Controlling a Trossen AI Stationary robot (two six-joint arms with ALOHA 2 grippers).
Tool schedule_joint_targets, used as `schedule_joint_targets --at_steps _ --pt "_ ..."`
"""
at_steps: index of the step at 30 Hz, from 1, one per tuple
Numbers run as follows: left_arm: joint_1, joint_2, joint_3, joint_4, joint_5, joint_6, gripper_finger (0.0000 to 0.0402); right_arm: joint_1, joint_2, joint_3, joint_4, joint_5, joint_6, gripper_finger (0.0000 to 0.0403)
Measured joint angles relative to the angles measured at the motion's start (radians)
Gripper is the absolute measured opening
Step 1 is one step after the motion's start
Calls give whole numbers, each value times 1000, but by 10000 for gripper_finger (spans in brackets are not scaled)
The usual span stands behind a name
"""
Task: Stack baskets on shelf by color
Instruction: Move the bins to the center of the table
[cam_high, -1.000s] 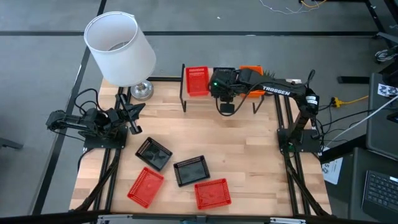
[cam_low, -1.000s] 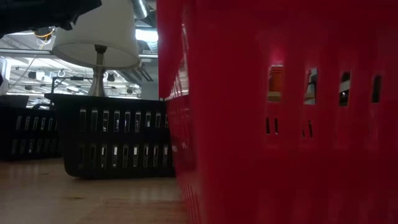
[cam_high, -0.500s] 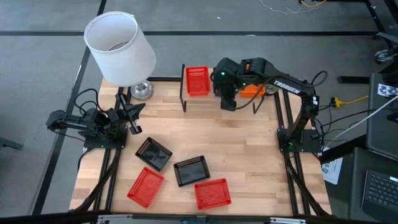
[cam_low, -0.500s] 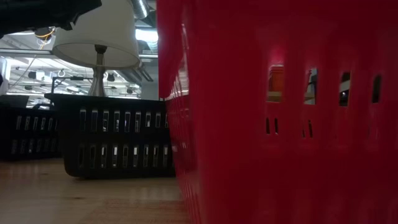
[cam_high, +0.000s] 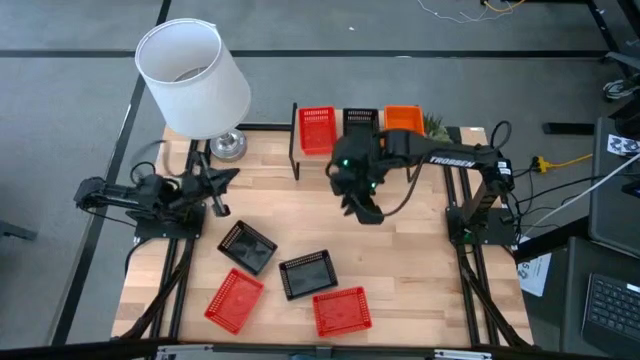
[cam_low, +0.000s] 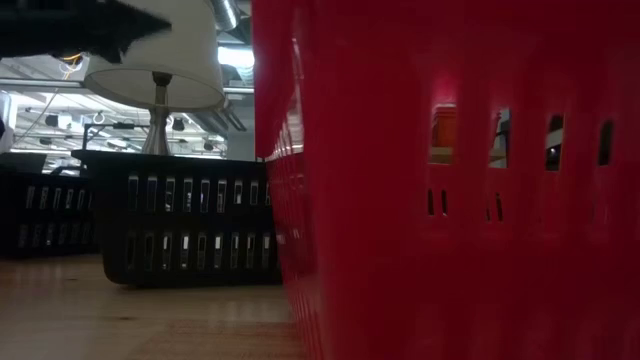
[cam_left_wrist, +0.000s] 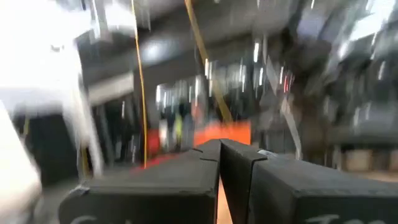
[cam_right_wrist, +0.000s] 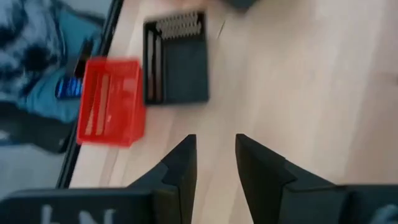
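Pulled the right gripper (cam_high: 365, 208) off the shelf (cam_high: 296, 150) in the last half-second and out over the bare table (cam_high: 420, 260) just in front of it. Uncovered a black basket (cam_high: 360, 122) on the shelf, sitting between a red basket (cam_high: 317, 130) and the orange baskets (cam_high: 403, 118). Showed the right fingers (cam_right_wrist: 180, 165) parted by a clear gap in the wrist view, with nothing held. Kept the left gripper (cam_high: 215, 190) parked at the table's left edge, near the lamp (cam_high: 195, 80) and well apart from the work. Had its fingers pressed together in its own blurred wrist view, with nothing seen between them.

Judged the job a little past halfway. Started all three colour places on the shelf, red at one end, black in the middle, orange at the other end. Could not tell from above how many baskets stood in each pile. Saw no orange anywhere on the table, so probably finished that colour. Counted four baskets still loose toward the table's near side: a second black (cam_high: 247, 245), a third black (cam_high: 307, 273), a second red (cam_high: 234, 299) and a third red (cam_high: 341, 311), all lying flat and open side up, close together but not stacked. Filled most of the low view with a red wall, with black mesh beyond. Still needed, by this reckoning: two blacks onto black, two reds onto red.
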Motion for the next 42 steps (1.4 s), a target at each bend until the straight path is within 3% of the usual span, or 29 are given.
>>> schedule_joint_targets --at_steps 2,5,11,16,20,24,28,33,37,42 --pt "0 4 65 -234 -65 -90 0 19 1 -20 -34 2 28 110" --pt "0 69 194 -471 -71 -265 0 44 -1 -57 -59 1 73 110" --pt "-1 307 415 -761 186 -479 0 97 -1 -121 -145 54 164 110" --pt "-9 555 544 -1012 321 -640 0 157 -1 -193 -199 143 285 110" --pt "-48 721 611 -1231 457 -732 0 224 -4 -243 -216 158 392 110" --pt "-115 858 652 -1348 587 -835 0 306 -26 -289 -206 161 498 110" --pt "-193 950 659 -1321 614 -895 0 398 -50 -313 -199 225 642 110" --pt "-211 1135 657 -1228 521 -890 0 511 -78 -313 -178 289 823 110" --pt "-159 1271 679 -995 428 -766 0 585 -100 -313 -147 318 960 110" --pt "-83 1375 857 -819 271 -570 0 655 -113 -313 -83 365 1088 110"
